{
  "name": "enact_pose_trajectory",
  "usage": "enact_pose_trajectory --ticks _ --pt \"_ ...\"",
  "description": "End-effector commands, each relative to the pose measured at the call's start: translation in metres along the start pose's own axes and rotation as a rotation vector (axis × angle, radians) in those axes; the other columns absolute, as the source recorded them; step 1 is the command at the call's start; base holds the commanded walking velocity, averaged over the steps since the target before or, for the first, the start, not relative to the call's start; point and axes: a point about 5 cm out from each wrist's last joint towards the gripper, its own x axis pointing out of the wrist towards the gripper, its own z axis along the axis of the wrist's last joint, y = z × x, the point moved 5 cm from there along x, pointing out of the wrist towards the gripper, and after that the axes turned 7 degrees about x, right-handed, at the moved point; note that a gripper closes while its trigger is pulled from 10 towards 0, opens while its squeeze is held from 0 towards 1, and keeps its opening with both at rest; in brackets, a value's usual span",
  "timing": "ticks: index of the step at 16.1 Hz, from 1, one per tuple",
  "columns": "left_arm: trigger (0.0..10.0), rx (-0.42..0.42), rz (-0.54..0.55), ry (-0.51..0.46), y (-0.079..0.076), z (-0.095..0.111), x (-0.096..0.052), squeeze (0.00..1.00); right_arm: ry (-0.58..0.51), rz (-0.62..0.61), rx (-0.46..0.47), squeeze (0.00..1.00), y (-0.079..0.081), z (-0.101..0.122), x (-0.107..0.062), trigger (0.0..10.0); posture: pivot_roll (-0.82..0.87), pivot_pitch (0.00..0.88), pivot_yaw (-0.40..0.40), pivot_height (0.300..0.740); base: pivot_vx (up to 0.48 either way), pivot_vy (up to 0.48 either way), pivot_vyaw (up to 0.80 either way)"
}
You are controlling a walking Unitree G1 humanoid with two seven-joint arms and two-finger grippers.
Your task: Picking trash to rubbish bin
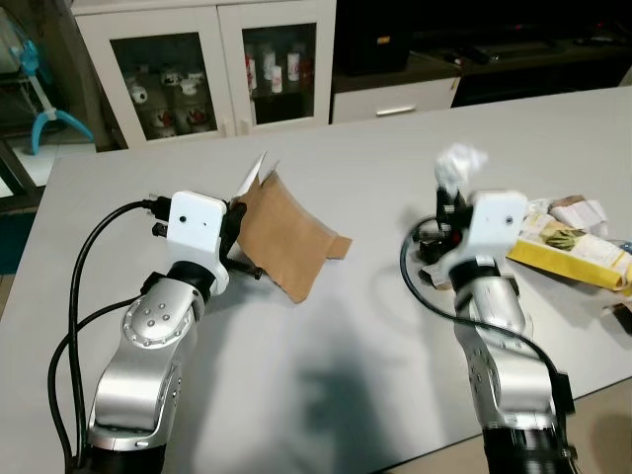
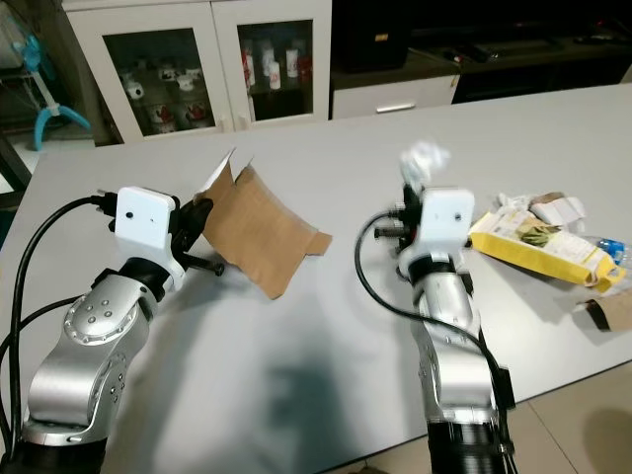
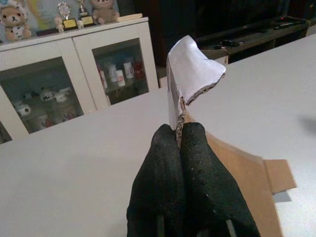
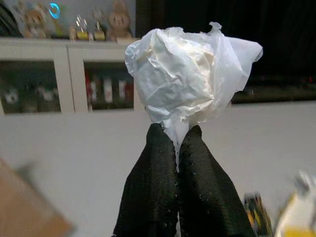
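Both arms are up over the table (image 1: pixel 346 326), each already loaded. Lower left of the left eye view: the left gripper (image 1: pixel 233 219) has its jaws pinched shut on the brown cardboard (image 1: pixel 286 242). The left wrist view shows the fingers (image 3: pixel 182 163) clamped on its edge, with a torn white flap (image 3: pixel 190 71) sticking up past the tips. The cardboard's long axis runs away from the jaws toward frame centre. I cannot tell whether its far corner rests on the table or hangs just above it.

Right of centre: the right gripper (image 1: pixel 456 202) has its jaws closed on the twisted tail of a crumpled white wad (image 1: pixel 462 166). The wad sits straight beyond the fingertips, clear of the table.

Further right, near the right arm and well apart from the left: a yellow packet (image 1: pixel 573 252) lies flat with white wrappers (image 1: pixel 578 210) touching it behind. More scraps sit at the right frame edge, cut off, with a bottle (image 2: pixel 604 249) just beside the packet.

Judgement: both pieces are in hand, so the next move is carrying them to a bin whose direction cannot be read from here. The remaining trash falls to the right arm.

Far back: a white cabinet (image 1: pixel 212 69) with glass doors.
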Motion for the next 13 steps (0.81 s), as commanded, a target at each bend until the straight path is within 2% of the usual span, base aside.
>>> enact_pose_trajectory --ticks 1,3,7,13 --pt "10.0 0.017 -0.009 0.017 -0.0026 -0.0057 -0.0007 0.00 0.025 -0.005 0.000 0.00 0.0033 0.0040 -0.0061 10.0 -0.07 0.000 0.012 0.740 0.000 0.000 0.00" --pt "10.0 0.023 -0.017 0.015 -0.0048 -0.0055 0.0000 0.00 0.048 -0.014 0.001 0.00 0.0045 0.0083 -0.0100 10.0 -0.07 0.000 0.002 0.740 0.000 0.000 0.00" --pt "10.0 0.053 -0.002 0.007 0.0012 -0.0040 0.0018 0.00 0.063 -0.005 -0.007 0.00 0.0064 0.0110 -0.0081 10.0 -0.06 0.000 -0.003 0.740 0.000 0.000 0.00" --pt "10.0 0.067 -0.002 0.009 0.0027 -0.0055 -0.0014 0.00 0.100 0.007 -0.010 0.00 0.0097 0.0060 -0.0122 10.0 -0.06 0.000 -0.005 0.740 0.000 0.000 0.00"
